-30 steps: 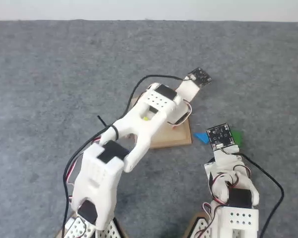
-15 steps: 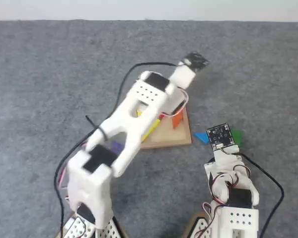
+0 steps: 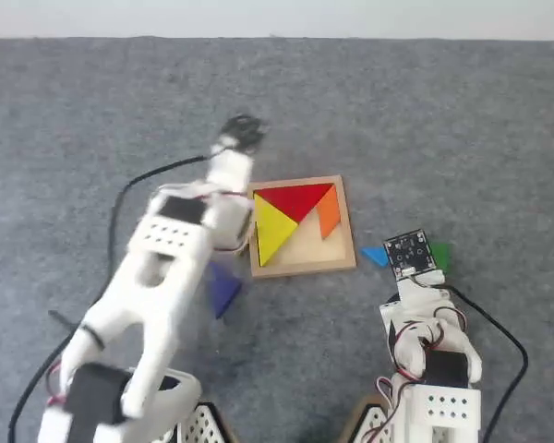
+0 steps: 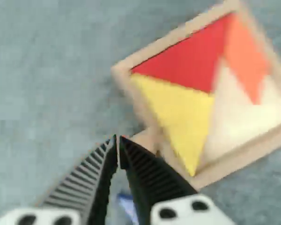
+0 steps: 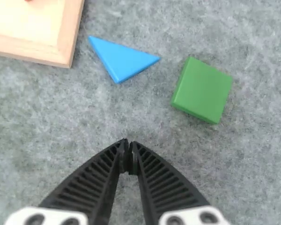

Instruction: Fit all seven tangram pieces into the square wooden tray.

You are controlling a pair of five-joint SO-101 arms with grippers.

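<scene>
Wooden tray (image 3: 305,266), left claw (image 4: 118,138) closed — just beside

The high view looks steeply down on the grey bench (image 3: 443,111) from above the arm bases. The left wrist view sits close over a corner of the wooden tray (image 4: 122,71). The right wrist view looks down beside another tray corner. All three views share the tray.

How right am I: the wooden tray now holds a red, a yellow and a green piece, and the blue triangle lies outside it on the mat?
One detail is wrong: the third thing in the tray is the orange piece, not a green one, as the high view shows. The green square lies outside on the mat, near the blue triangle. The rest holds.
</scene>
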